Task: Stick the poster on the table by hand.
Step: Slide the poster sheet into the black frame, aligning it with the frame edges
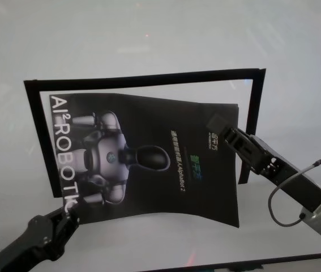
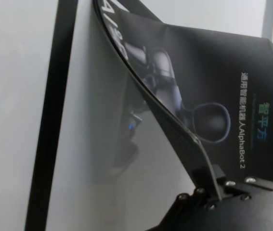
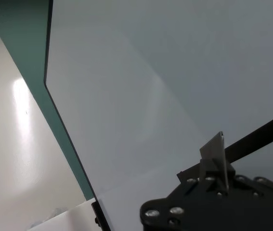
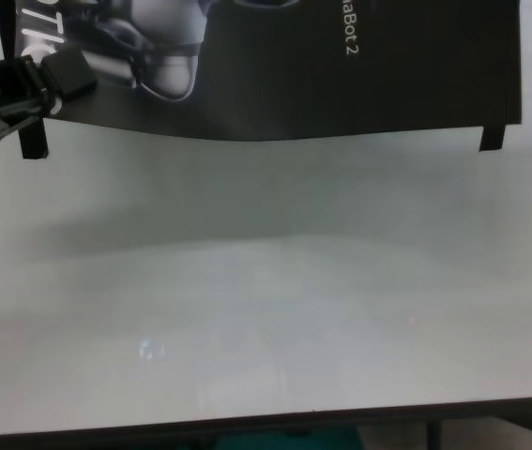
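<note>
The poster [image 1: 200, 192], a glossy black sheet with a grey robot picture and white lettering, hangs a little above the table [image 1: 149, 34], its near edge sagging in the middle [image 4: 266, 127]. My left gripper [image 1: 67, 211] is shut on its near left corner; the left wrist view shows the pinched edge [image 2: 208, 180] and the sheet [image 2: 232, 62] curling up off the tabletop. At the far end of the poster's right edge, my right gripper [image 1: 221, 126] is shut on the sheet. The right wrist view shows only a thin grey flap between that gripper's [image 3: 215, 159] fingers.
Narrow black tape strips [image 1: 143, 79] form an open frame on the table, with sides at left [image 1: 35, 136] and right [image 1: 255, 113]; their near ends [image 4: 493, 138] show below the poster. The table's edge [image 3: 64, 130] and pale floor lie beyond the right arm.
</note>
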